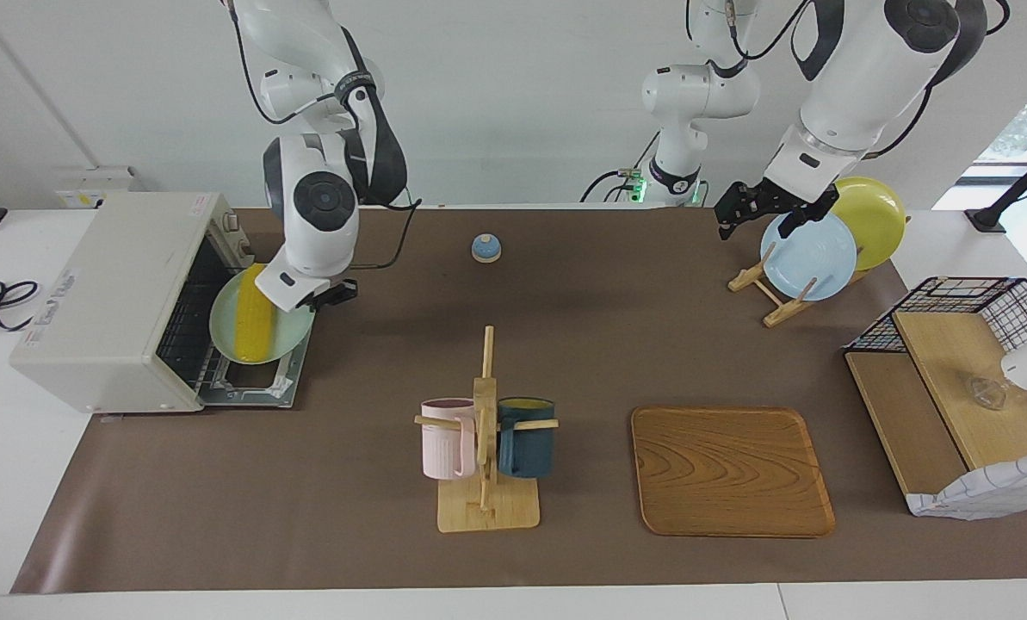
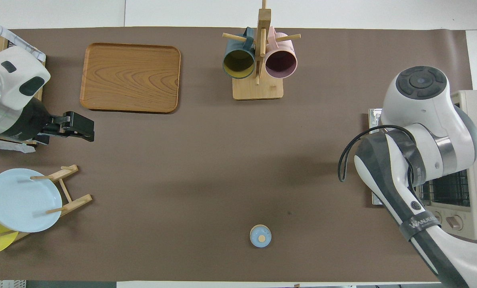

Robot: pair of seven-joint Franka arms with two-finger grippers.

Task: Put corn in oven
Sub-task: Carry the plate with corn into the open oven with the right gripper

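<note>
Your right arm bends down from its base, and its right gripper (image 1: 328,295) is clamped tight on the rim of the pale green round plate (image 1: 285,340), held over the lowered door of the boxy off-white toaster oven (image 1: 126,297). The left gripper (image 1: 758,211) waits, jaws wide and empty, over the table between the wooden plate rack and the brown tray. The bright yellow corn cob (image 1: 253,323) lies lengthwise on the held plate, just beside the clamped fingertips, at the oven's open mouth.
</note>
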